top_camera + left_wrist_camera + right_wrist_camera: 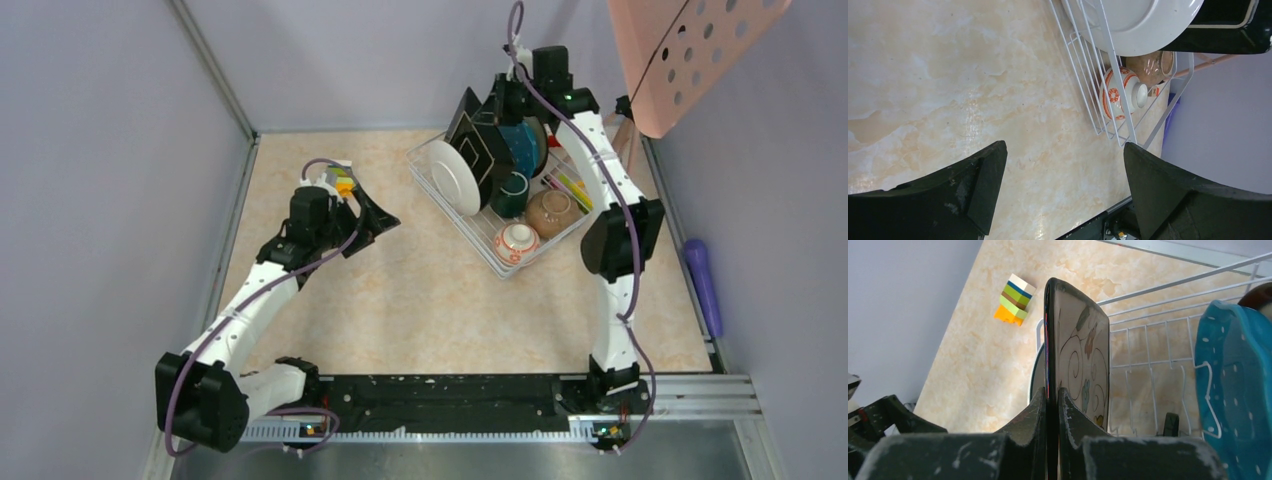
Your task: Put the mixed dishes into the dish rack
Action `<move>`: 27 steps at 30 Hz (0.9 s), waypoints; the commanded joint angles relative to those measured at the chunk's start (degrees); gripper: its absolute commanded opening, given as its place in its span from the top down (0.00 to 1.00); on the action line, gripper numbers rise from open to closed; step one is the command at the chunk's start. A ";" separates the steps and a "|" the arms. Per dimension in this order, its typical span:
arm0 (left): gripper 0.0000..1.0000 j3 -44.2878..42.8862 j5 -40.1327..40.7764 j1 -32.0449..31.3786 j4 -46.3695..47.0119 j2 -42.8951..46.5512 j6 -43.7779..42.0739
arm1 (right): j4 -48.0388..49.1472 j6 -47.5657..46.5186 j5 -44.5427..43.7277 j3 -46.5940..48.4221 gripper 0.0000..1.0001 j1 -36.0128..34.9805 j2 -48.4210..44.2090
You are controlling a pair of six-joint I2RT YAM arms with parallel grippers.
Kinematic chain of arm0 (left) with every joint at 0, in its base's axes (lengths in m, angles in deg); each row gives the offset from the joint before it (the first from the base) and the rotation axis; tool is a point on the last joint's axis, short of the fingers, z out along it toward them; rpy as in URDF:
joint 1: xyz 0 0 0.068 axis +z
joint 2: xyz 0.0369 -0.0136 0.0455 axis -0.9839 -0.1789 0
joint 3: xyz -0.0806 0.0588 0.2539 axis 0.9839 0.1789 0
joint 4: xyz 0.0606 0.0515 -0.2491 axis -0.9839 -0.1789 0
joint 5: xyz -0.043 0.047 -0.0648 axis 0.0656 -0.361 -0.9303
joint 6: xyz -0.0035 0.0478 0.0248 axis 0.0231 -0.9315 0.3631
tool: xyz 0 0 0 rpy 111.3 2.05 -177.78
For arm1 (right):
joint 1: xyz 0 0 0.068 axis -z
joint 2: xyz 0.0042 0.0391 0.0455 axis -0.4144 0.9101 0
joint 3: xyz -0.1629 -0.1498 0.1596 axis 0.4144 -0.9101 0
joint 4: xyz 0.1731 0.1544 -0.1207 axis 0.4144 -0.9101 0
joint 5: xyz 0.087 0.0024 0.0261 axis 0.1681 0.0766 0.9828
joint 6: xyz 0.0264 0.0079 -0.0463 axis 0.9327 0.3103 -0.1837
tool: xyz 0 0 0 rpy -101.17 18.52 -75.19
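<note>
The one cream marbled tabletop (380,300) is lying under both my arms. The one white wire dish rack (468,232) is sitting on it, beneath my right gripper (1052,395) and well off to one side of my left gripper (1063,185). I am counting four plates standing on edge at the rack. My right gripper's jaws are pressing together on one edge of the square floral plate (1083,355), holding it upright. Whether its lower edge is resting between the dividers I cannot tell. The white plate (455,178) is standing just beside one face of the held plate, and the blue white-dotted plate (1233,390) is standing near the other face. Two bowls are lying in the rack's end farther from my right jaws: the brown bowl (549,212) and the white bowl with orange-red marks (1120,95). One teal mug (510,193) is sitting between those bowls and my right jaws. My left gripper's jaws are standing spread wide over bare table, gripping nothing. One small stack of coloured blocks (1014,300) is sitting on the table close beside my left wrist.
</note>
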 commanded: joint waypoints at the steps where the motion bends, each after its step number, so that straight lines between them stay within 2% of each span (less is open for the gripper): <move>1: 0.09 -2.33 -0.40 -0.18 1.72 -0.48 -1.08 | 2.31 -1.97 -0.71 10.66 1.00 -2.54 1.49; 11: 0.09 -2.43 -0.66 -0.18 1.86 -1.01 -0.99 | 0.90 -4.85 -4.59 9.91 0.98 -5.10 3.80; 15: 0.09 -2.36 -0.76 -0.18 1.86 -0.92 -1.02 | 2.33 -3.86 -3.87 10.06 0.97 -5.45 5.20; 18: 0.08 -2.34 -0.76 -0.18 1.83 -0.79 -1.08 | 3.69 -3.66 -4.10 10.14 1.00 -5.91 6.56; 25: 0.08 -2.26 -0.60 -0.18 1.64 -0.48 -1.36 | 9.24 -2.63 -6.53 10.22 1.00 -7.00 9.18; 26: 0.08 -2.25 -0.47 -0.18 1.60 -0.48 -1.45 | 9.99 -2.48 -6.91 10.15 0.97 -7.15 9.33; 27: 0.08 -2.27 -0.42 -0.18 1.59 -0.44 -1.58 | 10.52 -2.34 -7.15 10.15 0.86 -7.27 9.52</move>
